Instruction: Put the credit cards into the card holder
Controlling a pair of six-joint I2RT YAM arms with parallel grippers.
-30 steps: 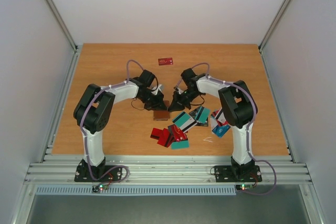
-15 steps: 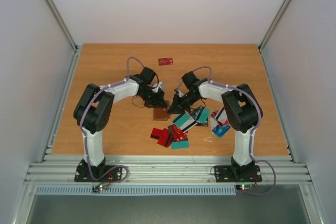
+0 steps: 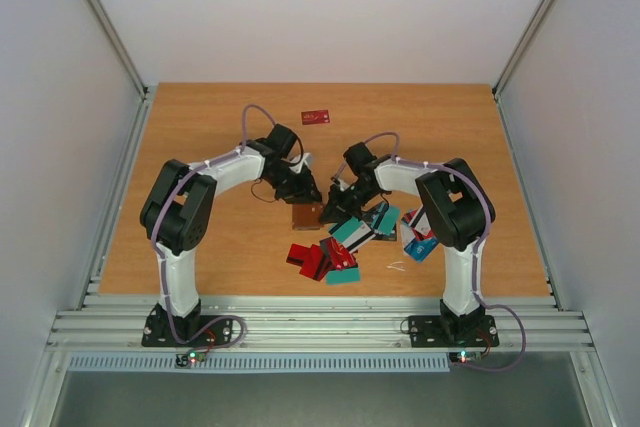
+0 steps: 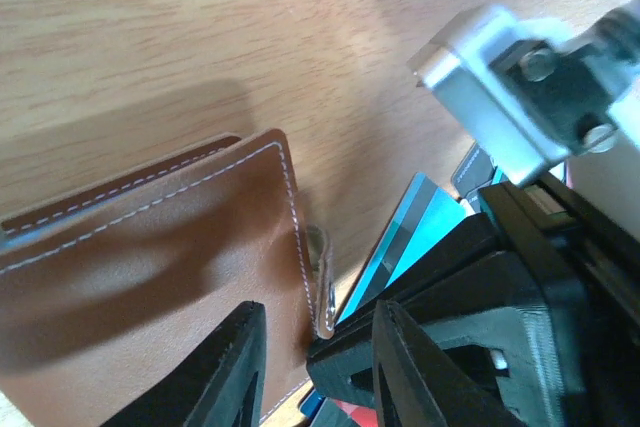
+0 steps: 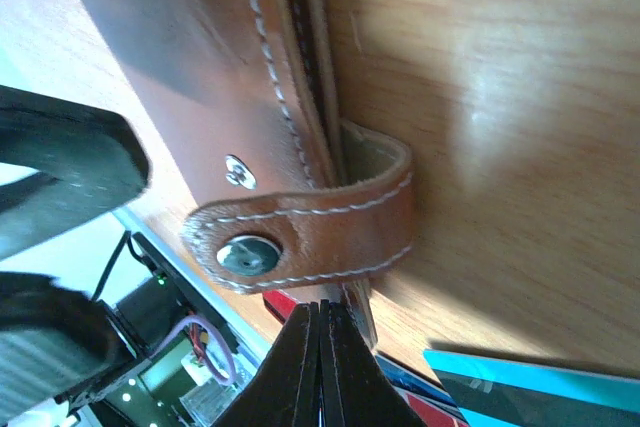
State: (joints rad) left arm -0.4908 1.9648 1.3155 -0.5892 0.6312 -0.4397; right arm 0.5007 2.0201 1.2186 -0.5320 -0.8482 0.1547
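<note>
Brown leather with pale stitching, the card holder point(image 3: 306, 217) lies flat near the middle of the wooden table point(image 3: 200, 147), between the two grippers. The left gripper point(image 3: 303, 192) stands at the holder's 11 o'clock. In its wrist view its two black fingers point(image 4: 235, 367) are a narrow gap apart, with the holder's stitched right edge lying in that gap, and they clamp nothing that I can see. The right gripper point(image 3: 330, 211) sits at the holder's 2 o'clock. Its wrist view shows the fingers pressed flat together with no gap, their tip just below the holder's strap point(image 5: 330, 217). The strap loops round the holder's edge and carries a round snap stud point(image 5: 245, 254). Whether the tip touches the strap or the thin edge beside it I cannot tell, and no card shows between the fingers.

Most of the credit cards point(image 3: 350, 232) lie loose and overlapping on the table from the holder's 3 o'clock round to 5 o'clock: teal and dark-striped ones nearest, red ones lower down, blue and white ones farther right. A teal card point(image 4: 410, 222) lies just beside the holder, partly under the right gripper. One dark red card point(image 3: 316, 116) lies alone, well apart at 12 o'clock.
</note>
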